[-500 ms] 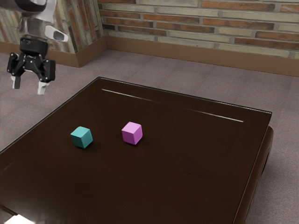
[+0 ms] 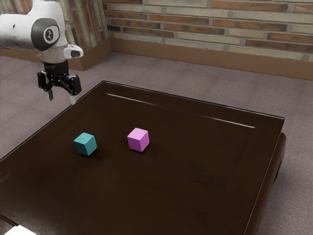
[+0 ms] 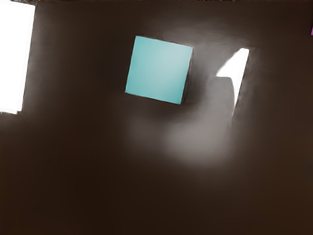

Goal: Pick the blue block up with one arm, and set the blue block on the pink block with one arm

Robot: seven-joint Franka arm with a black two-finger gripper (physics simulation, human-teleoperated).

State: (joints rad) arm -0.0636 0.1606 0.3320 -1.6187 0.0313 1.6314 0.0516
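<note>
- The blue block [image 2: 85, 144] sits flat on the dark table [image 2: 195, 171], in the part of the top toward the exterior view's left, with nothing on it and nothing touching it.
- In the wrist view the blue block [image 3: 159, 69] is seen from above as a teal square, turned a little askew, resting on the glossy table [image 3: 98, 176] with a soft shadow on one side.
- The pink block [image 2: 138, 139] stands near it on the exterior view's right. The two are apart, with bare tabletop between them, and both rest on the same surface.
- The gripper [image 2: 61, 97] hangs in the air well apart from the blue block, higher up and toward the exterior view's left, about over the table's far-left edge.
- Its two fingers point downward and are spread wide, with clear space between them. They grasp nothing and touch neither block.
- The white arm [image 2: 34, 29] comes in from the exterior view's upper left and bends down to the black hand.
- A pale, pointed glint [image 3: 235, 68] lies on the tabletop just beside the blue block in the wrist view, and a bright white patch [image 3: 14, 54] sits at that view's border.
- Past the table are a grey-brown carpeted floor [image 2: 171, 73] and a brick wall [image 2: 220, 19] with a wooden skirting board.
</note>
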